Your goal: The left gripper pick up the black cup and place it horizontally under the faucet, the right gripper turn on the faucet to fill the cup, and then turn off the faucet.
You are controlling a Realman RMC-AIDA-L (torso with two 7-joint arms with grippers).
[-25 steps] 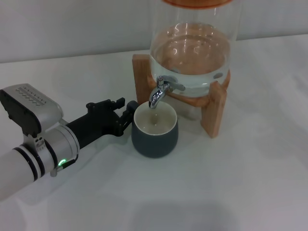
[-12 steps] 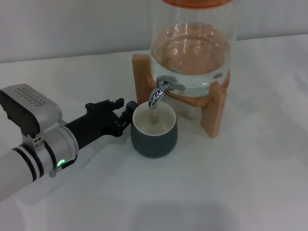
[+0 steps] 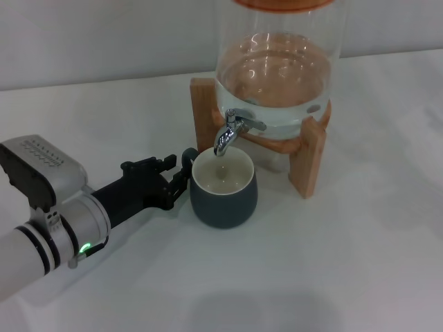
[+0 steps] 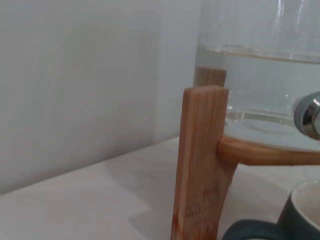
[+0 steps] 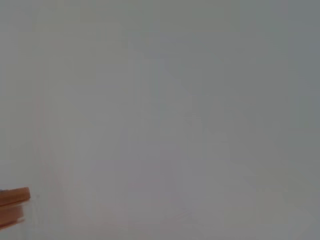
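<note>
i've drawn my left gripper point(image 3: 181, 174) slightly back beside the cup point(image 3: 223, 188), fingers seemingly loosened off its handle, leaving it upright under the faucet point(image 3: 232, 131), ready for filling.

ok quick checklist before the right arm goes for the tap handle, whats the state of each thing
1. black cup upright under the faucet spout: ok, the spout tip sits over its rim.
2. Cup standing on the table, not lifted: ok.
3. left gripper off the cup: cannot tell, its fingertips are at the cup's handle side and contact is not clear.
4. Faucet shut, no water running: cannot tell, no stream is clearly visible.
5. right gripper ready near the lever: not ok, it is not in the head view, and its wrist view shows only blank wall and a bit of the jar's lid.
6. Water in the glass jar: ok, plenty.
</note>
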